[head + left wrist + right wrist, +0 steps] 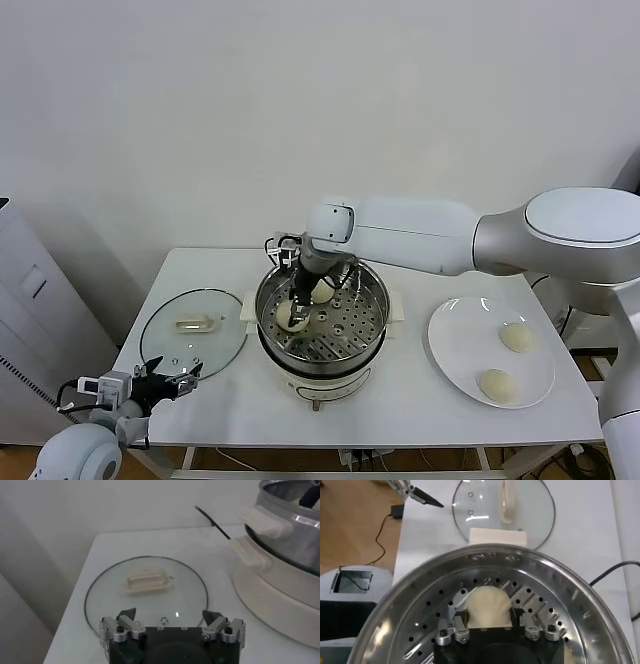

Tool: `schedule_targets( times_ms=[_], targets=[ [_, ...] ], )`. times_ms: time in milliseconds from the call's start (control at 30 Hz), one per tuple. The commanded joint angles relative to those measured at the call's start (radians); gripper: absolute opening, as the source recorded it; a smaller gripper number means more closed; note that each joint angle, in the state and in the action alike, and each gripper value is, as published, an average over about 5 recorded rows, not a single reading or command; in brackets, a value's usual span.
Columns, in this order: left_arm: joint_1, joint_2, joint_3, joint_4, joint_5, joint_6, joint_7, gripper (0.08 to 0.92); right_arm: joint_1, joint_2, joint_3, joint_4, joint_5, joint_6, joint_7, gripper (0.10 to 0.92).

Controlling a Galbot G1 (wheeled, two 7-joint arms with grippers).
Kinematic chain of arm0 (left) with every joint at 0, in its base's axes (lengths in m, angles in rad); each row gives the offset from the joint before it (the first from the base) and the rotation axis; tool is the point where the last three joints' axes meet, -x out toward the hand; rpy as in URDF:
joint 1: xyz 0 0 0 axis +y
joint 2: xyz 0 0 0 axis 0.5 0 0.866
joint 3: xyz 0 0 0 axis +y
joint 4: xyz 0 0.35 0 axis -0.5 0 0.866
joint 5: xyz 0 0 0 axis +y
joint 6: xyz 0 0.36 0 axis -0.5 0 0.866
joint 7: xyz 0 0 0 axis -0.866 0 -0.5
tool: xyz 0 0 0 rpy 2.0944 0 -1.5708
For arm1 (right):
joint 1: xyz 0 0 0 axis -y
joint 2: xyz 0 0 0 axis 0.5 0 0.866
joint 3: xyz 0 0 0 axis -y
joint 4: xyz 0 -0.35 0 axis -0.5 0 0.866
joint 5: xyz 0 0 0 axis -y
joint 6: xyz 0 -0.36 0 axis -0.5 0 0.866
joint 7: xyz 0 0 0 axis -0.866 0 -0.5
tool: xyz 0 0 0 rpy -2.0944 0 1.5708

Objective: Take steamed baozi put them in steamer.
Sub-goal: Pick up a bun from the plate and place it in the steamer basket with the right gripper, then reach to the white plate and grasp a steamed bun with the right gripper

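Observation:
The steamer [320,345] stands mid-table, a shiny pot on a white base. My right gripper [292,312] reaches down into it, opening around a pale baozi [287,317] that rests on the perforated tray. In the right wrist view that baozi [489,607] sits between the pads, inside the steamer's rim [410,595]. A second baozi [323,291] lies on the tray just behind the gripper. Two more baozi [518,337] [497,384] lie on the white plate [455,345] at the right. My left gripper [183,378] is parked open at the table's front left corner.
The glass lid [195,330] with a pale handle lies flat left of the steamer; my left gripper [169,622] hovers at its near edge. The steamer's white side handle [262,522] and black cord [212,522] are beside the lid.

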Motion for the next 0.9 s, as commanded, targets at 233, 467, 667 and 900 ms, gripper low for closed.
schedule_targets(
  times_ms=[233, 467, 667, 900],
  targets=[
    [0.002, 0.000, -0.003, -0.007, -0.001, 0.000, 0.000, 0.823, 0.206, -0.177, -0.079, 0.090, -0.071, 0.125, -0.199, 0.819],
    [0.004, -0.003, -0.011, -0.016, -0.001, 0.002, -0.001, 0.823, 0.312, -0.420, -0.184, 0.201, -0.225, 0.254, -0.353, 0.823],
    [0.010, 0.001, -0.017, -0.019, -0.003, 0.002, -0.001, 0.823, 0.311, -0.573, -0.223, 0.217, -0.352, 0.323, -0.404, 0.823],
    [0.017, 0.000, -0.022, -0.029, -0.004, 0.001, -0.001, 0.823, 0.189, -0.729, -0.166, 0.204, -0.498, 0.386, -0.418, 0.823]
  ],
)
